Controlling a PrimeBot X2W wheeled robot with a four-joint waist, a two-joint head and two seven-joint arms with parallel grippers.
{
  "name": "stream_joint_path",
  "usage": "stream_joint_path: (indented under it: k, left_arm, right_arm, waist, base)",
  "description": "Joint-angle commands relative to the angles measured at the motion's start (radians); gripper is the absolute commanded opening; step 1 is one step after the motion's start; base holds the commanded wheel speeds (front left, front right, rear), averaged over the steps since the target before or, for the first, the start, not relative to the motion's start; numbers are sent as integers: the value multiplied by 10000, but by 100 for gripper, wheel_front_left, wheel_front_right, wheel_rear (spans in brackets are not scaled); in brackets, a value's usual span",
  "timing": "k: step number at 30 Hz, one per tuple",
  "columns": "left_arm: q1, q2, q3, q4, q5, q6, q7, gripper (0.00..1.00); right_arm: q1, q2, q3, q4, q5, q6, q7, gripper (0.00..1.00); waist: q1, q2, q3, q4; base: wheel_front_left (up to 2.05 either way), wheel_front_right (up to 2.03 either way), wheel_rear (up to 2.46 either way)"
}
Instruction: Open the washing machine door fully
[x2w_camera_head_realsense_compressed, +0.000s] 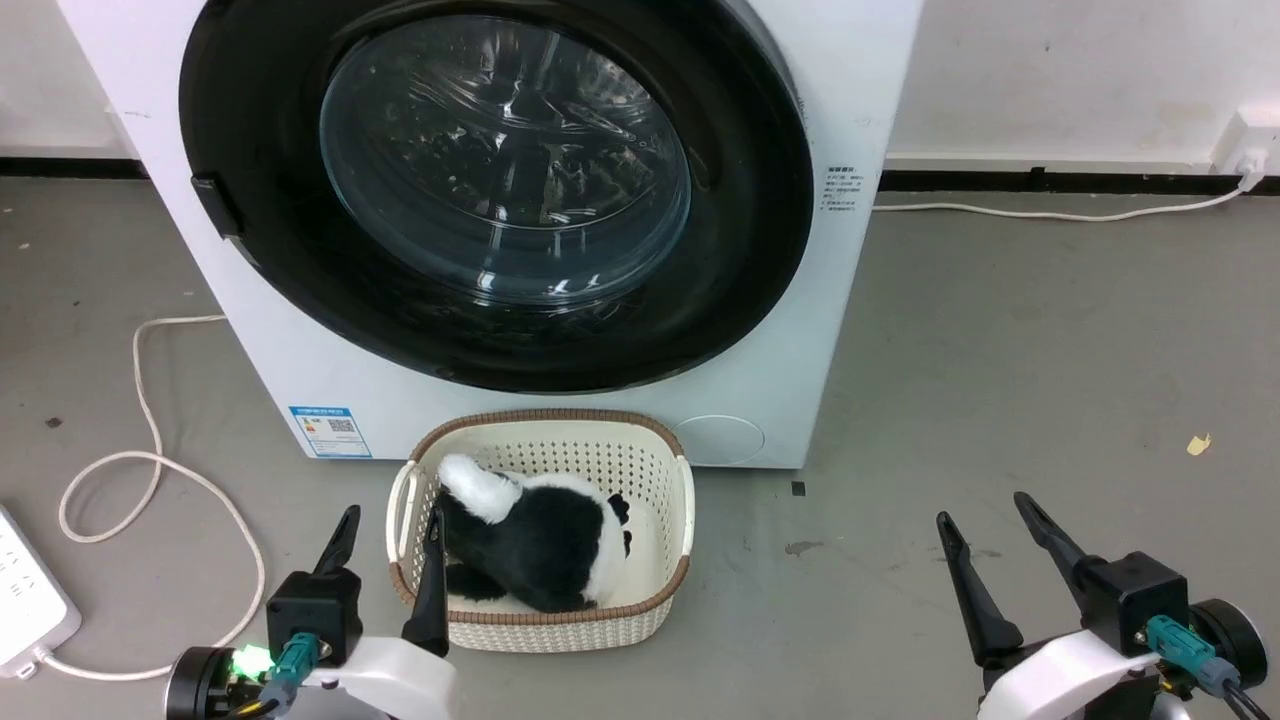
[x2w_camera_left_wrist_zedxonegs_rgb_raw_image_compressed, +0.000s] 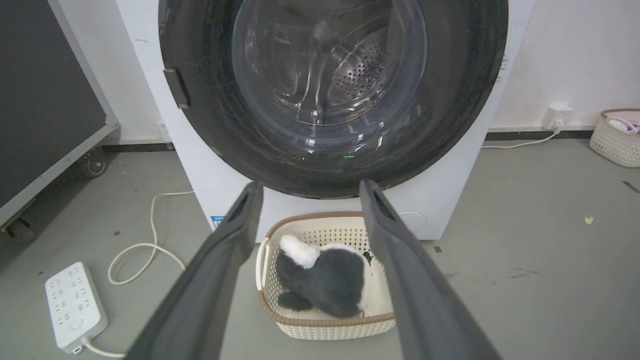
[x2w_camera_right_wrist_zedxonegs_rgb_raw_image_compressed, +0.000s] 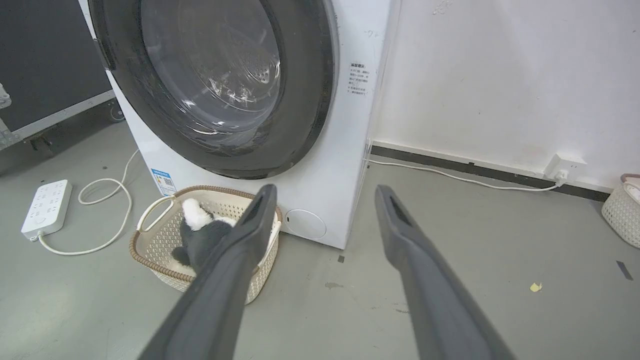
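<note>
The white washing machine (x2w_camera_head_realsense_compressed: 830, 330) (x2w_camera_left_wrist_zedxonegs_rgb_raw_image_compressed: 450, 200) (x2w_camera_right_wrist_zedxonegs_rgb_raw_image_compressed: 345, 165) stands on the grey floor in front of me. Its washing machine door (x2w_camera_head_realsense_compressed: 500, 190) (x2w_camera_left_wrist_zedxonegs_rgb_raw_image_compressed: 330, 95) (x2w_camera_right_wrist_zedxonegs_rgb_raw_image_compressed: 215, 85), a glossy black ring around a bulging glass window, lies flat against the front, with a small black latch on its left rim. My left gripper (x2w_camera_head_realsense_compressed: 393, 527) (x2w_camera_left_wrist_zedxonegs_rgb_raw_image_compressed: 310, 192) hangs open low at the left, its fingers by the basket's left edge. Open too, my right gripper (x2w_camera_head_realsense_compressed: 985, 512) (x2w_camera_right_wrist_zedxonegs_rgb_raw_image_compressed: 325, 195) sits low at the right over bare floor. Both are well short of the door and hold nothing.
A cream basket (x2w_camera_head_realsense_compressed: 640, 445) (x2w_camera_left_wrist_zedxonegs_rgb_raw_image_compressed: 330, 225) (x2w_camera_right_wrist_zedxonegs_rgb_raw_image_compressed: 160, 240) with a black-and-white plush toy (x2w_camera_head_realsense_compressed: 540, 540) stands against the washer's foot. A white power strip (x2w_camera_head_realsense_compressed: 25, 600) (x2w_camera_left_wrist_zedxonegs_rgb_raw_image_compressed: 75, 305) and looping cord (x2w_camera_head_realsense_compressed: 150, 470) lie on the left floor. Another basket (x2w_camera_left_wrist_zedxonegs_rgb_raw_image_compressed: 617, 135) stands far right by the wall.
</note>
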Motion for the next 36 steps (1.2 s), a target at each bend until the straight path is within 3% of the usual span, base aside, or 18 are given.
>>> stream_joint_path:
  k: [1, 25, 26, 28, 29, 36]
  left_arm:
    - [-19, 1, -49, -15, -66, 59, -108, 100]
    - [-587, 3, -775, -288, -196, 475, -693, 100]
    - [-606, 3, -798, -293, -194, 486, -714, 100]
    - [-645, 3, -841, -310, -197, 511, -755, 100]
    - [-665, 3, -863, -319, -201, 524, -776, 100]
    - [-809, 4, -1062, -384, -246, 630, -922, 100]
  right_arm:
    - [2, -13, -16, -39, 50, -2, -109, 100]
    - [-1640, -1305, 76, -517, 1226, -6, -202, 100]
    - [-1717, -1323, 59, -518, 1312, -6, -181, 89]
    - [-1881, -1349, 22, -520, 1514, -6, -124, 10]
    - [-1968, -1368, 4, -519, 1613, -6, -91, 0]
    - [-2738, -1311, -297, -440, 2588, -7, 197, 0]
  waist:
    - [0, 0, 18, 12]
    - [0, 0, 1077, 423]
    - [0, 0, 1113, 446]
    - [0, 0, 1187, 494]
    - [0, 0, 1225, 518]
    - [0, 0, 1535, 706]
  base:
    - [0, 0, 0]
    - [0, 0, 0]
    - [0, 0, 0]
    - [0, 0, 0]
    - [0, 0, 0]
    - [0, 0, 0]
